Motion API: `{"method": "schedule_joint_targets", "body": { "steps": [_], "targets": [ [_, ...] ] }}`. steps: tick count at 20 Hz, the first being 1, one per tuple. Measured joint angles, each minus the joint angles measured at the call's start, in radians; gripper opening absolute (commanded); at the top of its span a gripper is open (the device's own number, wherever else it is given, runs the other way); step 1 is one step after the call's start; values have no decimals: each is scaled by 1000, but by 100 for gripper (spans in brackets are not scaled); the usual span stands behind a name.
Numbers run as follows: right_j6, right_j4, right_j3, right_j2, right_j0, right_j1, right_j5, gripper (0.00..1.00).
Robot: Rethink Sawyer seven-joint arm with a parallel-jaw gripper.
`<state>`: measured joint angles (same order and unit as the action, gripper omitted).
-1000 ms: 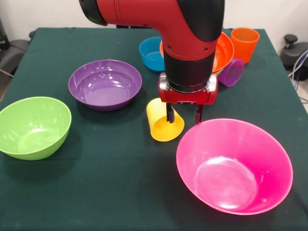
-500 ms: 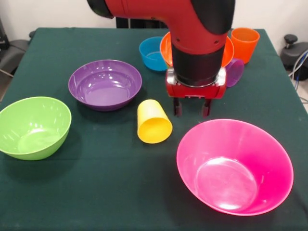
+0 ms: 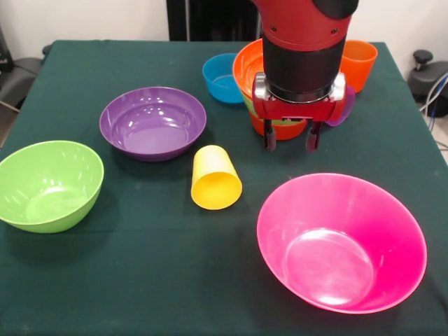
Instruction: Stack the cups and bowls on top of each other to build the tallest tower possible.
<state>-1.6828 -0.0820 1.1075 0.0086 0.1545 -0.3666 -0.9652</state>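
My gripper (image 3: pixel 290 144) is open and empty, hanging just above the cloth between the huge pink bowl (image 3: pixel 341 241) and a nest of bowls behind it. That nest shows a large orange bowl (image 3: pixel 247 64), a green rim (image 3: pixel 249 105) and an orange base (image 3: pixel 283 130), mostly hidden by the arm. The yellow cup (image 3: pixel 215 178) lies on its side to the gripper's left, apart from it. The orange cup (image 3: pixel 359 63) stands at the back right. The purple cup (image 3: pixel 346 105) lies on its side, mostly hidden by the wrist.
A purple bowl (image 3: pixel 152 122) sits left of centre, a green bowl (image 3: pixel 49 183) at the left edge and a small blue bowl (image 3: pixel 221 78) at the back. The green tablecloth (image 3: pixel 140 280) covers the table.
The gripper has drawn back toward the far side and to the right, away from the yellow cup. The yellow cup has rolled left and lies free.
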Motion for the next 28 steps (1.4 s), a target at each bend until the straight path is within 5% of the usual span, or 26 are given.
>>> {"method": "schedule_joint_targets", "body": {
  "steps": [28],
  "targets": [
    [-68, -32, -107, -18, -38, 100, 0, 100]
  ]
}}
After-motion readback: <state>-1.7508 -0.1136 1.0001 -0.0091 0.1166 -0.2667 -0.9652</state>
